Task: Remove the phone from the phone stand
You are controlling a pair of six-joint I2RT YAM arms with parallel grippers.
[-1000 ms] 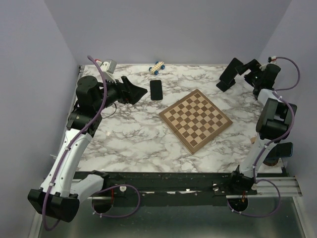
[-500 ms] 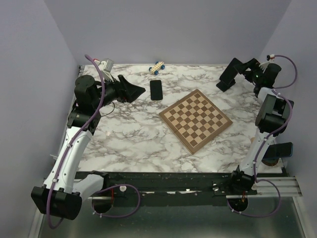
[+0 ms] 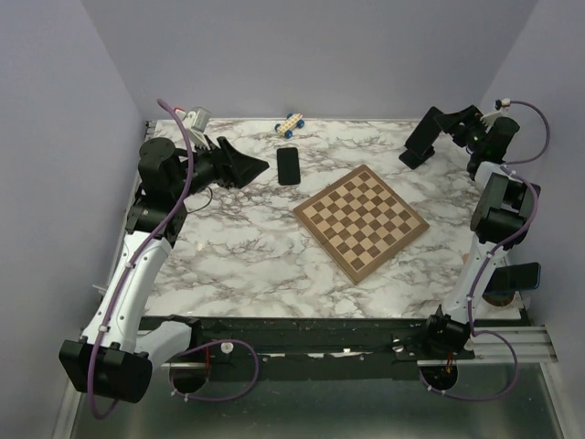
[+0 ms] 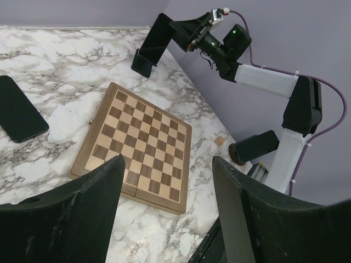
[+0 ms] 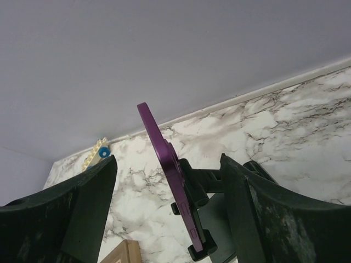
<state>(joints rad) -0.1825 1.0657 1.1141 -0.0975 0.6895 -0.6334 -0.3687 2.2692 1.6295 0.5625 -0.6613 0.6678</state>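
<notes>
The phone [image 5: 167, 159], purple-edged, leans upright on the small black phone stand [image 5: 219, 216] at the table's back right. In the top view the phone [image 3: 427, 128] looks dark, on the stand [image 3: 413, 157]. My right gripper [image 5: 167, 160] is open, with a finger on each side of the phone's top edge and not touching it; it sits just right of the stand in the top view [image 3: 450, 121]. My left gripper [image 3: 258, 166] is open and empty at the back left. The left wrist view [image 4: 167, 161] also shows the stand [image 4: 151, 46].
A flat black phone [image 3: 289, 165] lies just right of the left gripper. A wooden chessboard [image 3: 361, 221] lies mid-table. A toy car [image 3: 291, 124] sits by the back wall. A small wooden block [image 4: 219, 141] lies near the right arm's base.
The right gripper has moved a little back, closer over the phone on the stand. The left arm has barely moved. The objects on the table have not moved.
</notes>
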